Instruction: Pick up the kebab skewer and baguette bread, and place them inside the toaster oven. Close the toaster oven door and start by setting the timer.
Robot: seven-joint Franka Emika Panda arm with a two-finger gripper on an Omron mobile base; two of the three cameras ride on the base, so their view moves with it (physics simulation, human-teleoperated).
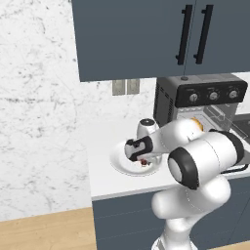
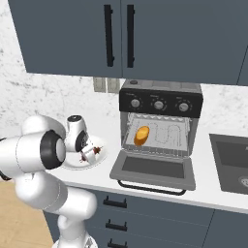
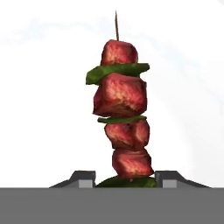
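Grasping the skewer
Fingers [image 3: 124,176] are straddling the skewer's [image 3: 121,113] lower end on the plate [image 2: 72,164] by the desk's left edge, grip uncertain; bread [image 2: 141,135] is sitting inside the oven [image 2: 160,131]. Next: lifting cleanly.

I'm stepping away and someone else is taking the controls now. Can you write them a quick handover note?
Gripper: down at the white plate, fingers either side of the kebab skewer; a firm grip cannot be confirmed.
Baguette bread: already on the rack inside the toaster oven.
Toaster oven door: folded down, open.
Done: bread loaded.
Left: lift the skewer, put it in the oven, shut the door, set the timer.
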